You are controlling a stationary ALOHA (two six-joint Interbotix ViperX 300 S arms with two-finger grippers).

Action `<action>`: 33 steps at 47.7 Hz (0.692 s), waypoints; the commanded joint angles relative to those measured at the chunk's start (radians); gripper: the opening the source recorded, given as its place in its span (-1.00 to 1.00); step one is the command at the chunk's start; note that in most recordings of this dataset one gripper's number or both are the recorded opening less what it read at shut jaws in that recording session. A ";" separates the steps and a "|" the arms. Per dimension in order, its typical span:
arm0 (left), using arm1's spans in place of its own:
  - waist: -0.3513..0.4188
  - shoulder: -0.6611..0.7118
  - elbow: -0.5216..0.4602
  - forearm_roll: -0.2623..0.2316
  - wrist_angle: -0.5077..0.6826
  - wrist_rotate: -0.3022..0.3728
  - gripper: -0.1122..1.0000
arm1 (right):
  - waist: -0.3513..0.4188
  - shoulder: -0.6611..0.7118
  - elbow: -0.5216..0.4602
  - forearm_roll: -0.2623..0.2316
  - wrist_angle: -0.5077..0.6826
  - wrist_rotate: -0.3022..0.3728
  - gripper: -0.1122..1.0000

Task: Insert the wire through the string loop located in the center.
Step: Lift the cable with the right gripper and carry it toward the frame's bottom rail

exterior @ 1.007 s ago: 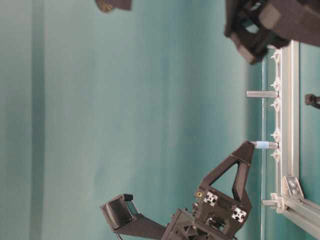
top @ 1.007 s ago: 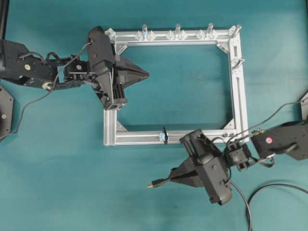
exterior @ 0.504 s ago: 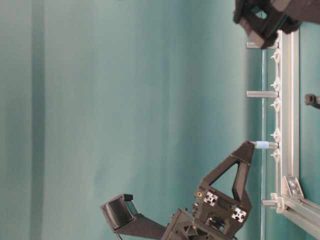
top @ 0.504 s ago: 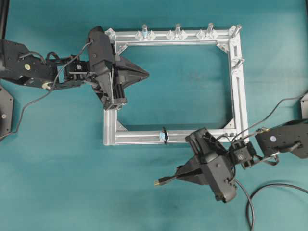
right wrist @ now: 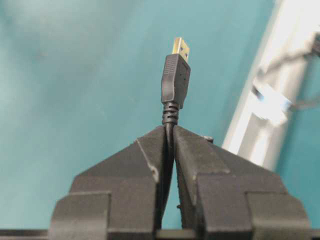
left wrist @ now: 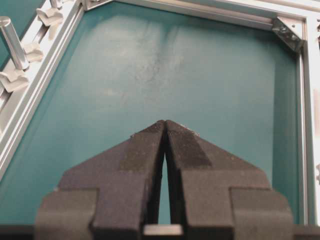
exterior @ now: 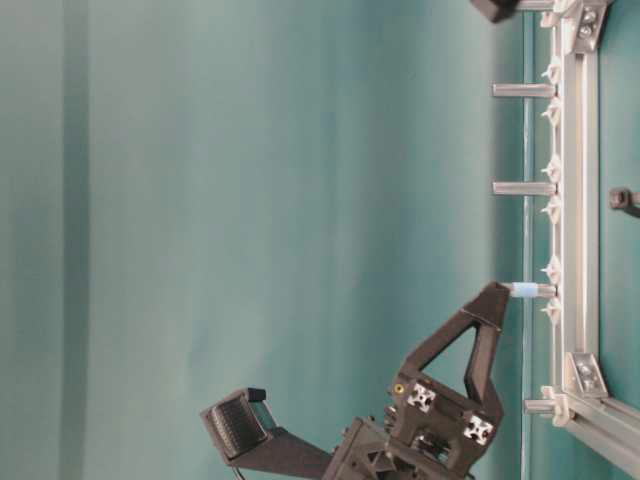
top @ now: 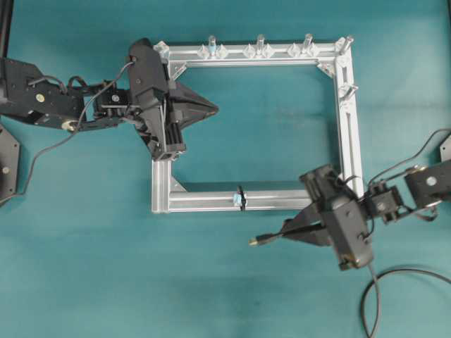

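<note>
The right hand (top: 294, 231) is pinching the wire (top: 266, 239) just behind its plug, below the frame (top: 349, 141) and right of the loop (top: 240, 198); it should be aiming the tip squarely at that ring. The left hand (top: 211, 108), clenched and empty, is hanging over the frame's upper left. One wire, one loop, two hands.

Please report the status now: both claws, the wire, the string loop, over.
Left claw shut, empty, over the frame. Right claw shut on the wire, plug forward. Plug tip outside the frame, right of the string loop, not inserted. Nothing between them.
</note>
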 commanded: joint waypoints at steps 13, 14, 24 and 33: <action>-0.002 -0.026 -0.014 0.002 -0.005 -0.008 -0.80 | -0.087 -0.101 0.075 0.005 -0.002 0.000 -0.68; -0.002 -0.026 -0.014 0.002 -0.005 -0.008 -0.80 | -0.091 -0.103 0.078 0.006 -0.002 0.002 -0.68; -0.003 -0.025 -0.014 0.002 -0.005 -0.008 -0.80 | -0.121 -0.107 0.086 0.032 -0.003 0.003 -0.68; -0.002 -0.026 -0.012 0.002 -0.005 -0.008 -0.80 | -0.121 -0.107 0.087 0.040 0.002 0.005 -0.68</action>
